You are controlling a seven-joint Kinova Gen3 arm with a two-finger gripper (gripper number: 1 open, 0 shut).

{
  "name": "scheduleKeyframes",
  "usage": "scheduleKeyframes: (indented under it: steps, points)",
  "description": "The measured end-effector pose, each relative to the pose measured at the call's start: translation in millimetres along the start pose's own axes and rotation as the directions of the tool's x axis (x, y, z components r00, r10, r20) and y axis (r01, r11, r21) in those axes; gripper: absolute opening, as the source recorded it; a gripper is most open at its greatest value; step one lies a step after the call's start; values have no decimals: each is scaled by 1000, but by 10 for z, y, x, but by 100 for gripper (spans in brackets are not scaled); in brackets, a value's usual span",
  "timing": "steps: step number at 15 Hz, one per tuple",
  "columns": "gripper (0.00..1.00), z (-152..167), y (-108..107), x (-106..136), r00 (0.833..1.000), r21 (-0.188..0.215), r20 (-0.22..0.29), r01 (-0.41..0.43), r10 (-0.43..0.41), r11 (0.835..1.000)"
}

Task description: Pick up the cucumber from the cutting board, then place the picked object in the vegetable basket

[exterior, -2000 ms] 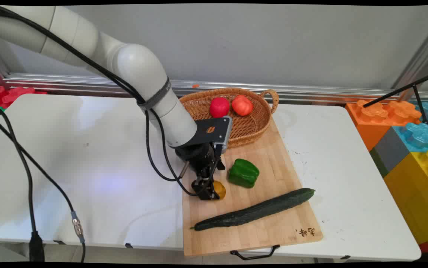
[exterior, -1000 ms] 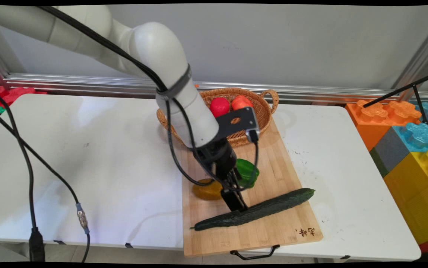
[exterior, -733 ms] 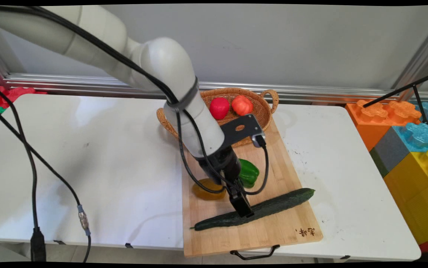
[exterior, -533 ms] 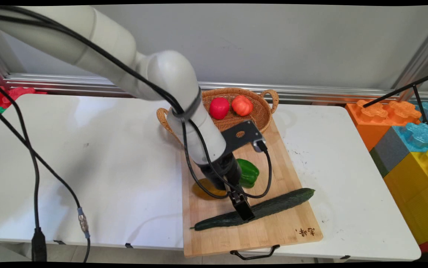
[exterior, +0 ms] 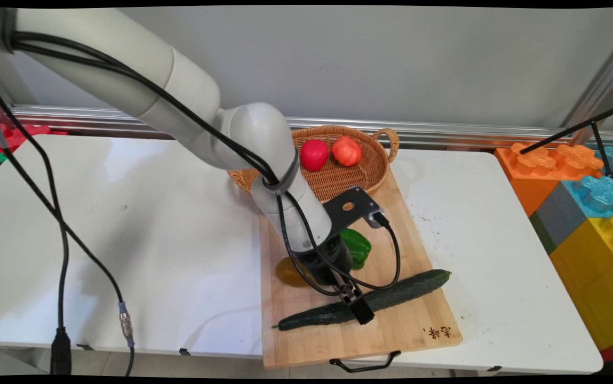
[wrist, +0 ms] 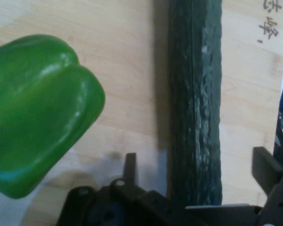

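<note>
A long dark green cucumber [exterior: 413, 285] lies aslant across the wooden cutting board [exterior: 402, 234]. My gripper [exterior: 359, 308] is low over its middle and open. In the hand view the cucumber [wrist: 195, 94] runs between the two fingers, with one finger [wrist: 129, 165] on its left and the other on its right, each a little apart from it. A green bell pepper [exterior: 359, 246] [wrist: 37, 113] sits just behind the gripper. A yellow-orange vegetable [exterior: 286, 272] lies at the board's left edge, partly hidden by the arm.
A wicker basket [exterior: 375, 170] at the board's far end holds a red vegetable [exterior: 313, 154] and an orange one [exterior: 347, 151]. Big toy blocks [exterior: 583, 197] stand past the table's right edge. Black cables [exterior: 61, 234] hang at the left.
The gripper has left the yellow-orange vegetable at the board's left and moved right and toward the near edge, coming down over the cucumber's middle. The cucumber and pepper have not moved.
</note>
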Motion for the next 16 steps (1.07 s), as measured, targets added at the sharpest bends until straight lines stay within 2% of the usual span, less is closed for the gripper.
scheduleKeyframes:
  steps: [1, 10, 13, 16]
  points:
    - [0, 29, -1, 3, 1000, 2, -2, 8, -8, 1000]
    - [0, 104, 23, -29, 1000, -4, 0, 14, -14, 1000]
    - [0, 21, 54, 50, 1000, -13, -15, 17, -17, 1000]
    - [0, -216, 106, 191, 999, -25, -43, 8, -9, 1000]
